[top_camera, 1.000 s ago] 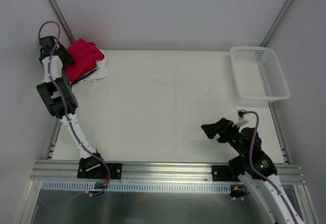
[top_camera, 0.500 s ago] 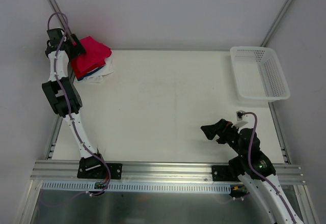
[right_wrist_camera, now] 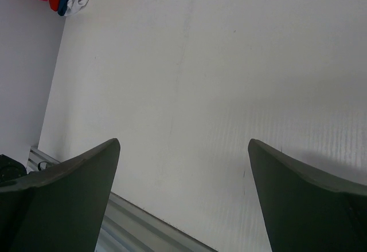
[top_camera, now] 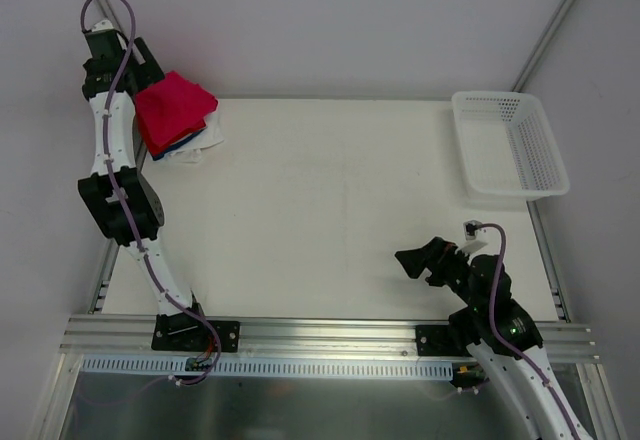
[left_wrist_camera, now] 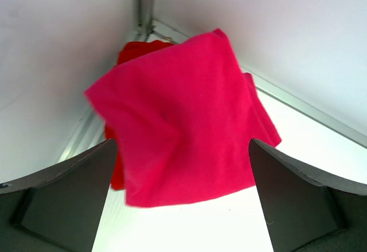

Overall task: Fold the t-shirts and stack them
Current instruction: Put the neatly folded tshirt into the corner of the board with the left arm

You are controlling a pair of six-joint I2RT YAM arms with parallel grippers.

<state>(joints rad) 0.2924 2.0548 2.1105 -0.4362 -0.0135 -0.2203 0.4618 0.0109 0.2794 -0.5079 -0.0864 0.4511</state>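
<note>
Crimson-pink t-shirt [left_wrist_camera: 183, 120] tops the stack [top_camera: 192, 140] at the table's [top_camera: 330, 200] 10 o'clock corner. Backing off should probably go straight up, so nothing drags the top fold. The shirt lies at 4 o'clock from the left end effector [left_wrist_camera: 182, 142], whose jaws are apart and empty. The right end effector [right_wrist_camera: 183, 143], also apart, hovers at 4 o'clock.

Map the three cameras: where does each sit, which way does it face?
Top external: above, behind the bases, looking down on table, basket, t-shirt stack; left arm and right arm show.
Left wrist: looks down at crimson-pink t-shirt atop the stack; own open fingers show.
Right wrist: looks across bare table; own open fingers show.
Shared: both wrist views catch the stack.
</note>
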